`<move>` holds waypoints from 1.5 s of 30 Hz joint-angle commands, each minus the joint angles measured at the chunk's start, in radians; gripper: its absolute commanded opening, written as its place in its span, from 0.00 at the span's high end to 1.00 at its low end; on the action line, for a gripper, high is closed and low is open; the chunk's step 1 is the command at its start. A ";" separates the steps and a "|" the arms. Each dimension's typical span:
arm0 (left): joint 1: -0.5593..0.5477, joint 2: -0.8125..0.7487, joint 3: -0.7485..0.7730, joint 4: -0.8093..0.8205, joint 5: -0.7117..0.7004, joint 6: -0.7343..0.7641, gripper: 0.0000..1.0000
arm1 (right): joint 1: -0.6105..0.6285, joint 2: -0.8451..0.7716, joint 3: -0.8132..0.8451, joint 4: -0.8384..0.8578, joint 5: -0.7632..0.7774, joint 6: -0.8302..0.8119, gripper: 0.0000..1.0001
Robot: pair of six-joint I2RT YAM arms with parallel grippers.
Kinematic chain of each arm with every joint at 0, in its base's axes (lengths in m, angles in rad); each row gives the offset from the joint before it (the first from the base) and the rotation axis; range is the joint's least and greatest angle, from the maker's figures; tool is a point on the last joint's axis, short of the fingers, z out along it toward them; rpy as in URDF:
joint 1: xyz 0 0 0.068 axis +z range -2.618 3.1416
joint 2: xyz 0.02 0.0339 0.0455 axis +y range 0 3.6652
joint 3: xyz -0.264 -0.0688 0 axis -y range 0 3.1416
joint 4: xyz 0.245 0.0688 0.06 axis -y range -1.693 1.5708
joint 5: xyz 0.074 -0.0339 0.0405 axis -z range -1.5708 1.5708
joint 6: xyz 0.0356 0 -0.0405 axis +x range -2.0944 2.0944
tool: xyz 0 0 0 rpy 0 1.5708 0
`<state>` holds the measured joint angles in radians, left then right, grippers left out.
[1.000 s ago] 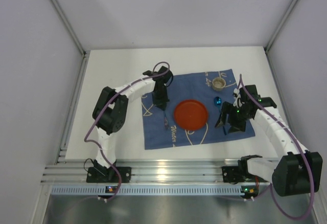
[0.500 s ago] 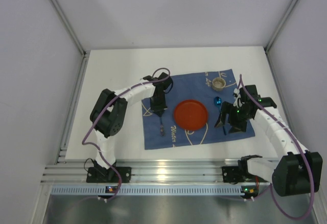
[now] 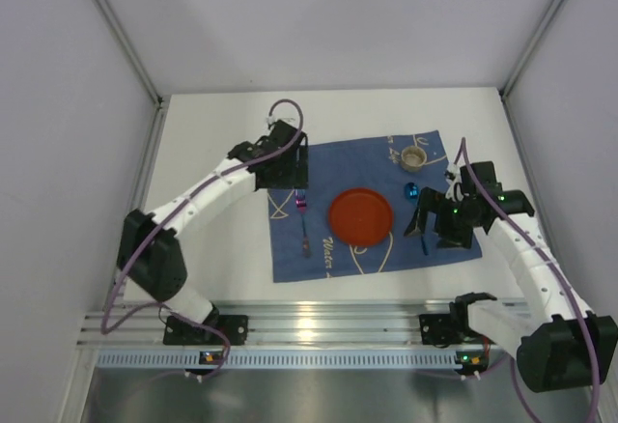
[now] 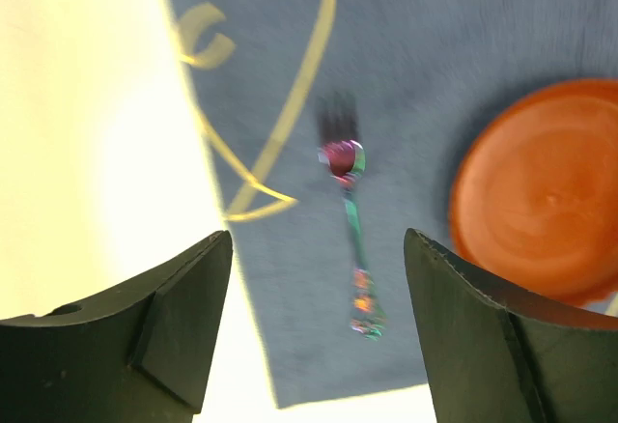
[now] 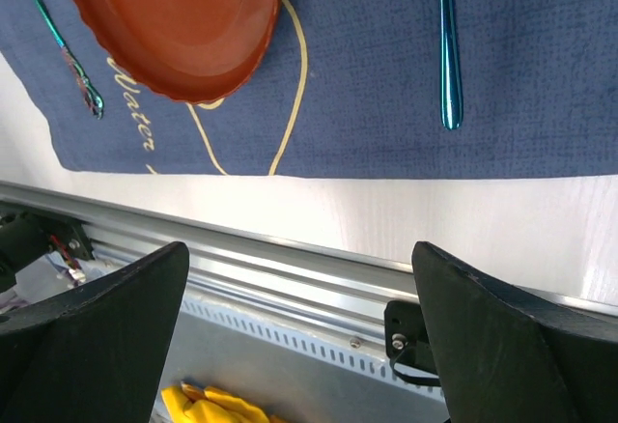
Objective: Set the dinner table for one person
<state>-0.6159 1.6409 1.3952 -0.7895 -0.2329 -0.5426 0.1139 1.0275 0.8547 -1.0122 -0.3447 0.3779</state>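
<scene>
— So what changed over by the plate point(image 3: 361, 215)?
— The left gripper point(image 4: 317, 239) has let the fork point(image 4: 350, 220) go. A second ago it was pinched shut low over it. Now its jaws stand wide with nothing between them, and the arm has risen just left of the plate.
— And the fork?
— It lies flat on the blue cloth point(image 3: 290, 249) just left of the plate, apart from its rim.
— The other side?
— The right gripper point(image 5: 297, 249) has spread wider too and holds nothing. It hovers right of the plate, by a teal utensil point(image 5: 447, 46) lying on the cloth.
— The table itself?
— The white dinner table point(image 3: 212, 143) lies under the cloth and shows on every side of the plate. A small cup point(image 3: 414, 158) stands beyond the plate, to its right.
— So where are we?
— I judge the fork placed, and the setting looks close to done.
</scene>
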 commanded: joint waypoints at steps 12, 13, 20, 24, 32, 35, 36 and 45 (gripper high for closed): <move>0.215 -0.828 -1.156 1.256 -0.347 0.583 0.09 | 0.004 -0.187 0.132 -0.085 0.035 0.016 0.00; 0.260 -0.829 -1.173 1.272 -0.311 0.569 0.09 | 0.004 -0.201 0.132 -0.080 0.036 0.022 0.00; 0.490 -0.635 -1.217 1.501 -0.051 0.526 0.09 | 0.006 -0.259 0.118 -0.043 0.021 -0.002 0.00; 0.519 -0.403 -1.184 1.679 -0.057 0.533 0.10 | 0.009 -0.276 0.116 -0.025 0.027 -0.004 0.00; 0.532 -0.097 -1.108 1.890 0.055 0.521 0.10 | 0.010 -0.276 0.133 0.067 0.006 0.036 0.00; 0.556 -0.056 -1.089 1.914 0.041 0.482 0.08 | 0.012 -0.268 0.112 0.084 -0.020 0.053 0.00; 0.571 -0.072 -1.084 1.893 0.050 0.475 0.07 | 0.010 -0.268 0.106 0.086 -0.022 0.059 0.00; 0.571 -0.075 -1.087 1.891 0.049 0.480 0.02 | 0.012 -0.254 0.081 0.173 -0.019 0.139 0.00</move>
<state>-0.0486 1.5822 0.2920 1.0130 -0.2012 -0.0498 0.1158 0.7654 0.9218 -0.9234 -0.3553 0.4660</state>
